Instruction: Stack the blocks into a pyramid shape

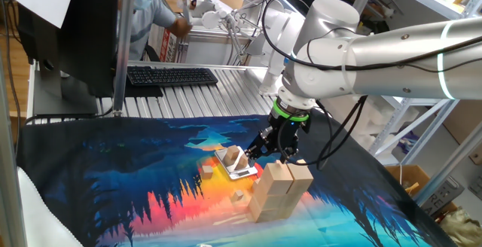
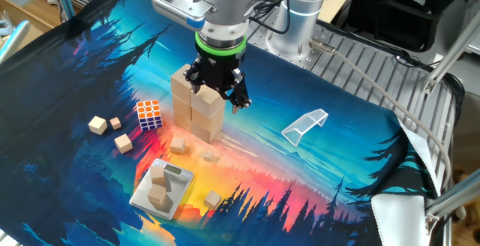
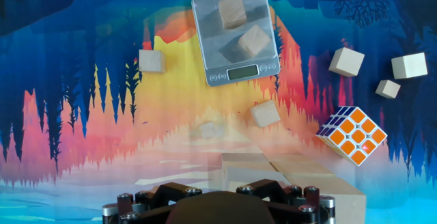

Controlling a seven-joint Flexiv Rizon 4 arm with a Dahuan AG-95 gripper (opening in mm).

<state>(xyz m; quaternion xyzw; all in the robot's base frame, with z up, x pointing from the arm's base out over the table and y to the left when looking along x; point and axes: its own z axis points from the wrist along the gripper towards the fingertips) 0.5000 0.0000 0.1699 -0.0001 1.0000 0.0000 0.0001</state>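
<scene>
A: What's the biggest thing there?

B: The counter (image 2: 360, 73), a ribbed metal top, with a printed cloth (image 2: 315, 171) of forest and sunset spread over most of it. Above that reaches the white arm (image 1: 392, 51), ending in the black tool (image 2: 219, 90), which points straight down.

A: Is the tool holding anything?

B: No. Its jaws stand wide apart and empty, hovering just over the top of the stacked blocks (image 2: 196, 105).

A: Describe the stack.

B: Pale wooden blocks stacked in layers, in two touching columns, near the middle of the cloth. From the hand view only their flat tops (image 3: 287, 176) show at the lower edge, so I can't count the layers for sure.

A: And next in size?

B: A flat silver scale (image 2: 161, 188) lying on the cloth in front of the stack, well apart from it. Two wooden cubes (image 2: 158, 186) sit on its plate, close together. A white mesh scoop (image 2: 305, 124) lies off to the other side of the stack.

A: Smaller things?

B: A colourful puzzle cube (image 2: 148, 115) stands just beside the stack. Beyond it are three loose cubes (image 2: 97, 124), grouped near each other. Two more small blocks (image 2: 178, 145) rest between the stack and the scale, and one lone cube (image 2: 213, 199) lies beside the scale's far edge.
</scene>
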